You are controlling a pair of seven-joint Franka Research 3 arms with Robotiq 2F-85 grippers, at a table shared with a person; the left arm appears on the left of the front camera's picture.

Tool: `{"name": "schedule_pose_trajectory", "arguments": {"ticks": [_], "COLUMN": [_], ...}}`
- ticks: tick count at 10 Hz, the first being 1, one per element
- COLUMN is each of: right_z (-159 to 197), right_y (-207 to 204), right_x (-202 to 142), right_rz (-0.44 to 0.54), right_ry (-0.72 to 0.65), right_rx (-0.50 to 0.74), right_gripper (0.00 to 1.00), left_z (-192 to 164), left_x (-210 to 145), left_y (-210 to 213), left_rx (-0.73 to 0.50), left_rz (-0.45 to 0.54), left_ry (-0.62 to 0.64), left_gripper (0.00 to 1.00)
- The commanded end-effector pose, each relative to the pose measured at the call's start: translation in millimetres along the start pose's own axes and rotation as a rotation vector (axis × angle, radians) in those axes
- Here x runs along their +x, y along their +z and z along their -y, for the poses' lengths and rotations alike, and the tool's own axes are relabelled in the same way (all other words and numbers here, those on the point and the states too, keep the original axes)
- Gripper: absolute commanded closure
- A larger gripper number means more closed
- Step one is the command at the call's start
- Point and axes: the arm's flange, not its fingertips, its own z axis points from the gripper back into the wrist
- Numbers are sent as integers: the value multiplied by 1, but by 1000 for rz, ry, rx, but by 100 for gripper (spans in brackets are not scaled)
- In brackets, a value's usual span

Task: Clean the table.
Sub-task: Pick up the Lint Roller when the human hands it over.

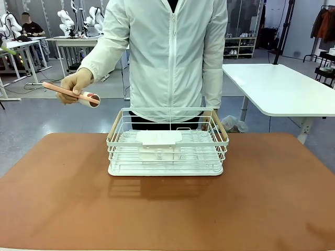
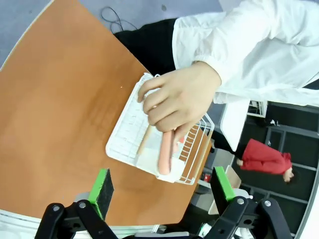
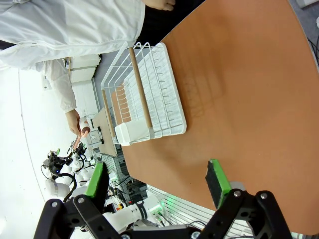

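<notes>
Person holds a pink-handled roller (image 1: 52, 87) beyond the table.
The table (image 1: 63, 198) fills the lower frame, with a wire rack (image 1: 167, 151) at centre. The hand (image 1: 76, 82) is upper left. Left gripper (image 2: 162, 190) and right gripper (image 3: 157, 181) are spread apart, holding nothing.

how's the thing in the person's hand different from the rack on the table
The roller is pink and slim; the rack is white wire and boxy. The roller is held in the air by the person's hand, picture left of the rack; the rack rests on the brown table. The roller is far smaller than the rack.
</notes>
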Motion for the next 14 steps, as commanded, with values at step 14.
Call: {"name": "schedule_pose_trajectory", "arguments": {"ticks": [14], "right_z": [-3], "right_y": [-1], "right_x": [-3], "right_rz": [16], "right_ry": [2], "right_rx": [-2], "right_gripper": [0], "left_z": [5], "left_x": [-70], "left_y": [-103], "left_rx": [-52], "left_rz": [132], "left_ry": [139], "left_gripper": [0]}}
